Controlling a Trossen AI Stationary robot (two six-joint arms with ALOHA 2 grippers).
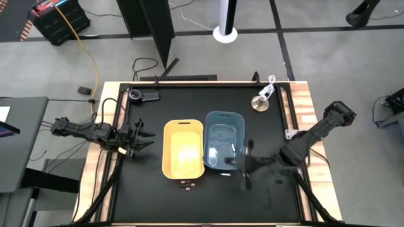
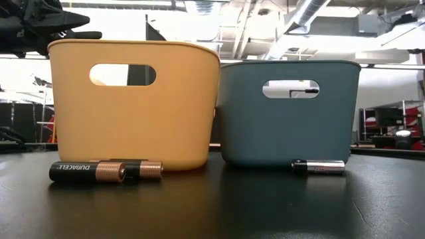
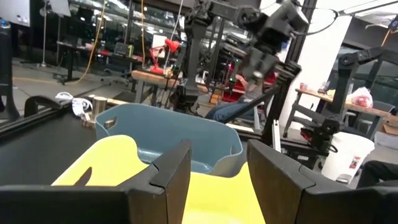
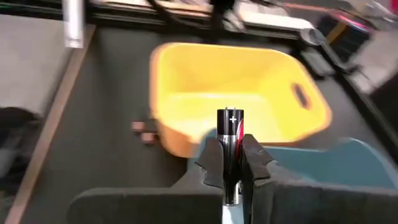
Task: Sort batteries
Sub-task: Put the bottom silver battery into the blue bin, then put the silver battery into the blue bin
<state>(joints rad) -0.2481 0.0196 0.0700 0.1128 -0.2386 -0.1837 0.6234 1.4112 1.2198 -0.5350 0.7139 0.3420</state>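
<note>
A yellow bin (image 1: 184,148) and a blue bin (image 1: 224,140) stand side by side in the middle of the black table. Three dark copper-ended batteries (image 2: 86,171) lie on the table in front of the yellow bin, and a silvery battery (image 2: 319,166) lies in front of the blue bin. My right gripper (image 1: 243,165) is over the blue bin's near right corner, shut on a dark battery with a red band (image 4: 231,134). My left gripper (image 1: 142,137) is open and empty, left of the yellow bin (image 3: 112,168). My right gripper pinches the battery's lower body (image 4: 231,163) between its two fingers (image 4: 211,160). The battery lies along the fingers, and its plus end (image 4: 231,115) sticks out past the fingertips. It is lifted clear of the table and the bins.
A round metal disc with a white cord (image 1: 261,103) lies at the far right of the table. A black round-lensed gadget (image 1: 136,95) lies at the far left. Wooden rails edge the table's left and right sides.
</note>
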